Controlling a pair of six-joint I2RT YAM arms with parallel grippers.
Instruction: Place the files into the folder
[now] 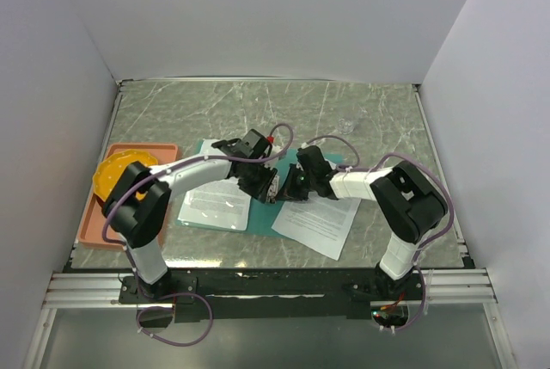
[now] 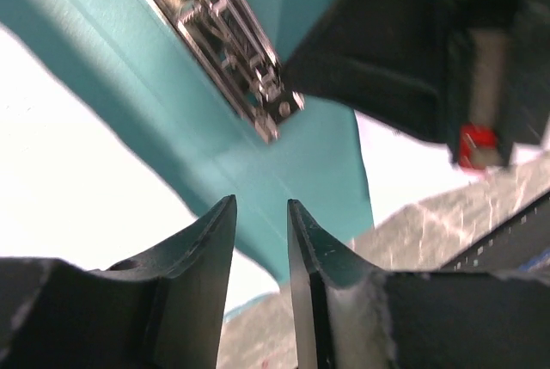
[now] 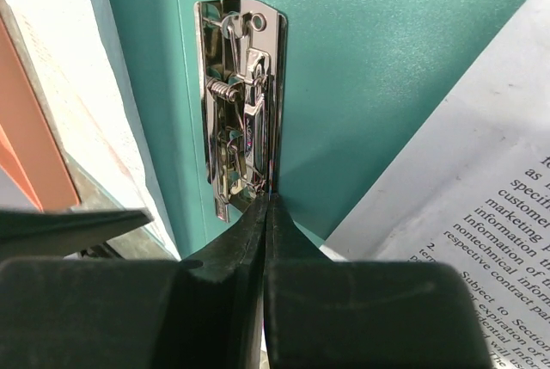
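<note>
On the marble table (image 1: 361,111), the folder (image 1: 215,214) lies open with 1 sheet (image 1: 215,201) on its left leaf and another sheet (image 1: 316,224) just right of it. Paper this thin looks light, floppy and slippery on glossy plastic, best pinched at a free edge. The right gripper (image 3: 266,206) is pressed together, its tips at the metal clip (image 3: 242,102); whether it pinches the lever is unclear. The left gripper (image 2: 262,214) stands slightly apart over the spine, holding nothing. From above, both arms hide the folder's middle.

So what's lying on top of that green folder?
On the folder lie a printed sheet, its metal clip, and both grippers over the spine. Their arms hide the middle.
</note>
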